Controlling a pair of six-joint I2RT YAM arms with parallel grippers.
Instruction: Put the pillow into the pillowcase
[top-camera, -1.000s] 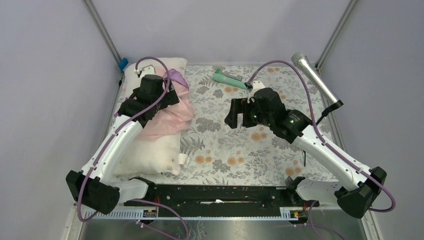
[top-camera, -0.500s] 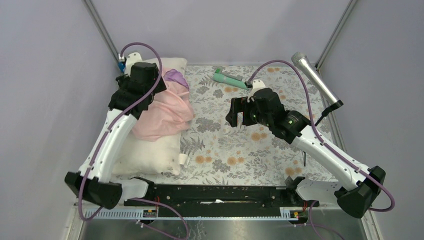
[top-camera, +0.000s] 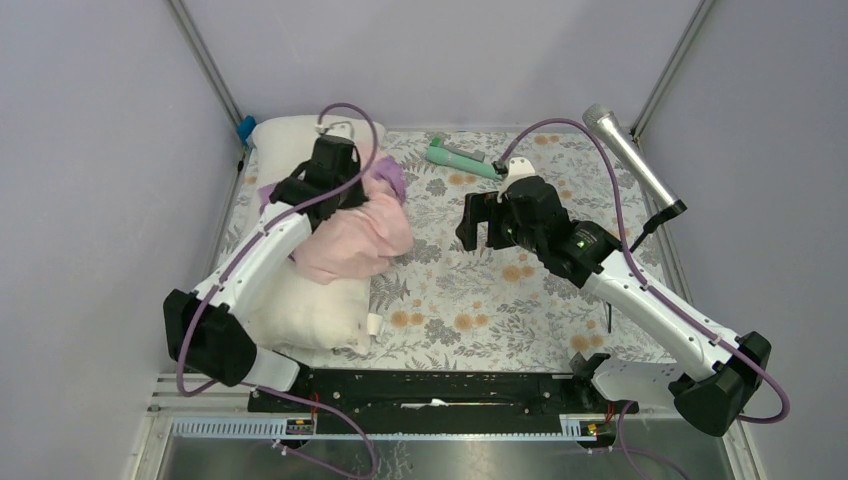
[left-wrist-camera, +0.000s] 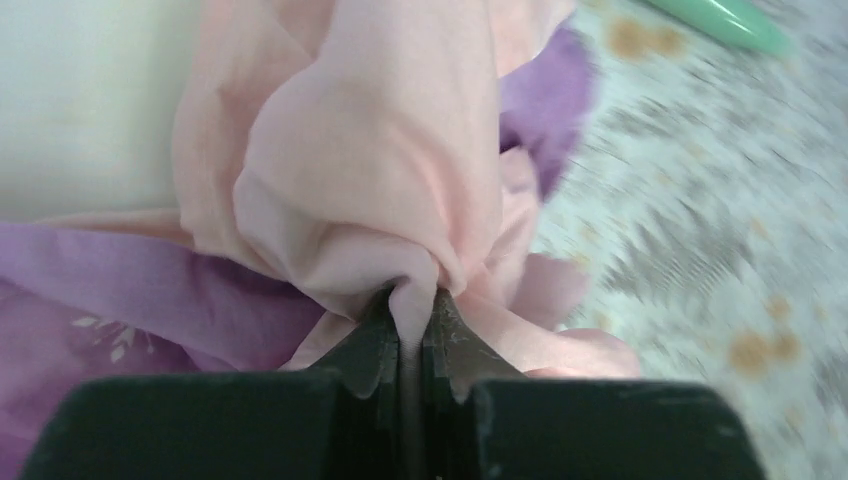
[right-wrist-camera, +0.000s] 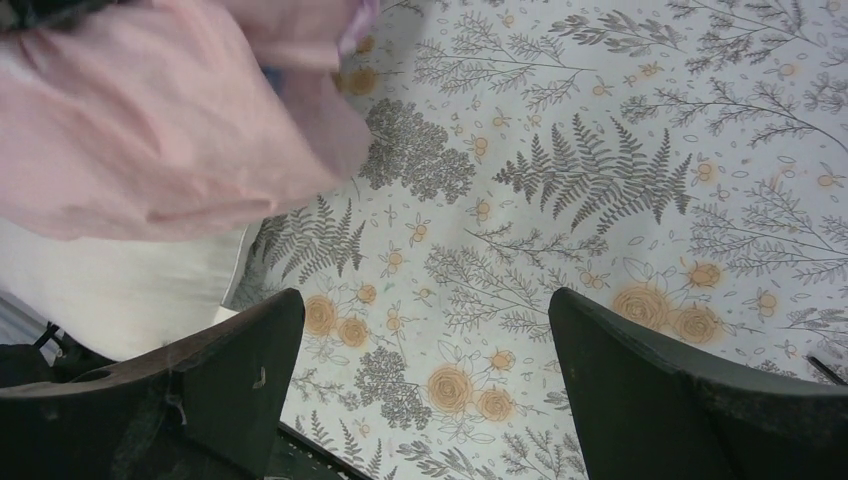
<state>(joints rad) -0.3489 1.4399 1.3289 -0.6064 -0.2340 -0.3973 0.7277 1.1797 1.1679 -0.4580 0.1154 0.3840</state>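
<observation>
The cream pillow (top-camera: 300, 305) lies along the left side of the table, its far end (top-camera: 285, 135) near the back wall. The pale pink pillowcase (top-camera: 360, 235) is bunched on top of it, purple lining (top-camera: 388, 175) showing. My left gripper (left-wrist-camera: 412, 300) is shut on a fold of the pillowcase (left-wrist-camera: 380, 170); the pink cloth is pinched between the two fingers. From above, that gripper (top-camera: 335, 190) sits over the bunch. My right gripper (top-camera: 488, 222) hangs open over the table's middle, nothing between its fingers (right-wrist-camera: 245, 345), with the pillowcase (right-wrist-camera: 150, 130) and pillow (right-wrist-camera: 130, 285) to its left.
A floral table cloth (top-camera: 480, 300) covers the table. A green tool (top-camera: 458, 158) lies at the back centre. A microphone (top-camera: 630, 155) leans at the back right. A blue clip (top-camera: 245, 128) sits at the back left corner. Walls close in on the sides and back.
My left gripper has shut on the pillowcase and swung right from the back left corner, dragging the pink bunch rightwards. The right arm has barely moved.
</observation>
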